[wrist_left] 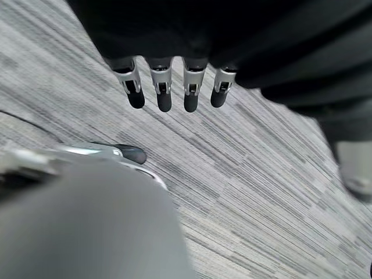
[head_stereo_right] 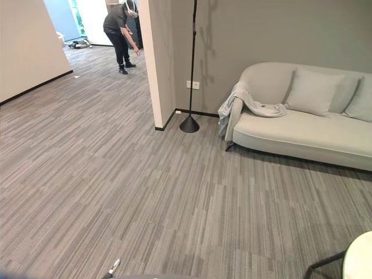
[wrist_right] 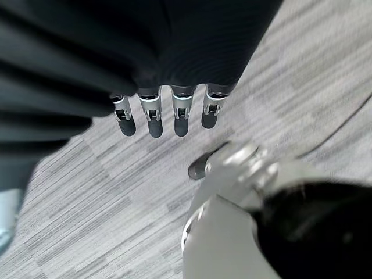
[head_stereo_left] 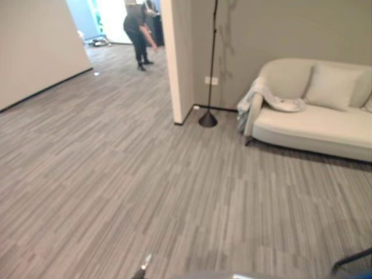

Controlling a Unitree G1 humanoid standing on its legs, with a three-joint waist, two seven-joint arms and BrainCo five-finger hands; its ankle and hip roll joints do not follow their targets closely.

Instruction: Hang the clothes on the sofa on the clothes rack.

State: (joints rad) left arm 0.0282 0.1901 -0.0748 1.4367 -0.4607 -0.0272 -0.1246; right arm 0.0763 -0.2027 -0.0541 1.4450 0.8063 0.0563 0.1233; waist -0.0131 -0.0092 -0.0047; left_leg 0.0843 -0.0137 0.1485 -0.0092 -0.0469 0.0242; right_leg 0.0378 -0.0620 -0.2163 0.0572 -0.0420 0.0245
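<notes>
Sofa (head_stereo_right: 302,131) armrest: clothes (head_stereo_right: 244,102), far from hands

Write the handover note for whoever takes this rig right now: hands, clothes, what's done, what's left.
Left hand: open, empty, hanging over the carpet.
Right hand: open, empty, also over the carpet.
Clothes: a light garment draped over the left arm of the sofa, across the room.
Tall black pole on a cone base by the wall corner, left of the sofa.
Done: nothing.
Left: walk over, pick up the garment, hang it.
</notes>
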